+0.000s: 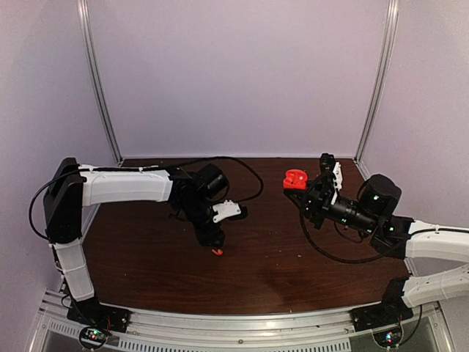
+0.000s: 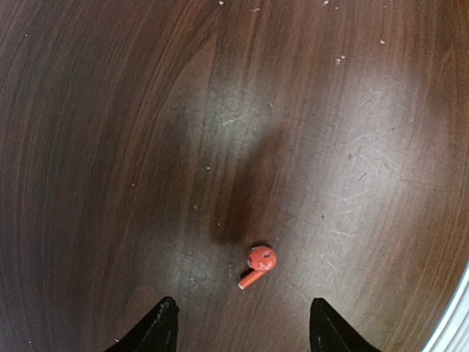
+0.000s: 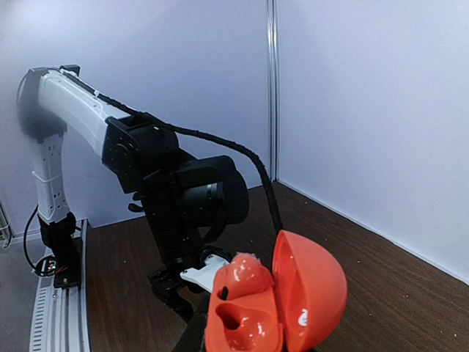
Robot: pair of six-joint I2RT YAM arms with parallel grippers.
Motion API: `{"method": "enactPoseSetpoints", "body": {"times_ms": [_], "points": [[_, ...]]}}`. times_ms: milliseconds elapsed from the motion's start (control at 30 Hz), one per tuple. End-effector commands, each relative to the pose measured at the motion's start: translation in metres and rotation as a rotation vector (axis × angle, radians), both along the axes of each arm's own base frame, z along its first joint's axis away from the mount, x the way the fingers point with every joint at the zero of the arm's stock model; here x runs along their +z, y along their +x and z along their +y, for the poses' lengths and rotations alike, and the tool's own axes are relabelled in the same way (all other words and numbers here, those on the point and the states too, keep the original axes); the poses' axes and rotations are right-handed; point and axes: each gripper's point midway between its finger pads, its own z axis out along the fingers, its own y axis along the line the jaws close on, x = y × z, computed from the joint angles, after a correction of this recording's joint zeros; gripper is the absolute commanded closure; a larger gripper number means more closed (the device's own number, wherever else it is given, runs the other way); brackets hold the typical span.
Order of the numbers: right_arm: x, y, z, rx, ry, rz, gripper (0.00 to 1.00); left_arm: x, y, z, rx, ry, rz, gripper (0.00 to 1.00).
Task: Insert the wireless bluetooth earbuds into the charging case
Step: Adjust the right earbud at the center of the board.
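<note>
A tiny red earbud lies on the dark wood table, stem pointing down-left in the left wrist view; it also shows in the top view. My left gripper is open just above it, its black fingertips apart on both sides and not touching it. My right gripper is shut on the red charging case and holds it above the table at the back right. In the right wrist view the case stands open, lid hinged right. A red earbud-shaped piece sits in its upper socket. The lower socket is empty. No black earbud shows.
The left arm fills the middle of the right wrist view, facing the case. White walls close the table at the back and sides. A metal rail runs along the near edge. A black cable loops behind the left wrist.
</note>
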Motion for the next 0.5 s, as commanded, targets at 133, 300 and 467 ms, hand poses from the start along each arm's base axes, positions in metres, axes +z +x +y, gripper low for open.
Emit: {"method": "enactPoseSetpoints", "body": {"times_ms": [133, 300, 467], "points": [[-0.001, -0.002, -0.006, -0.001, 0.006, 0.009, 1.0, -0.027, 0.001, -0.01, -0.063, 0.14, 0.011, 0.47], [-0.002, -0.002, -0.008, -0.006, 0.004, 0.008, 1.0, -0.039, 0.0, -0.009, -0.044, 0.165, 0.04, 0.47], [-0.004, -0.001, -0.007, -0.004, 0.002, 0.011, 1.0, -0.046, 0.0, -0.01, -0.051, 0.156, 0.038, 0.49]]}}
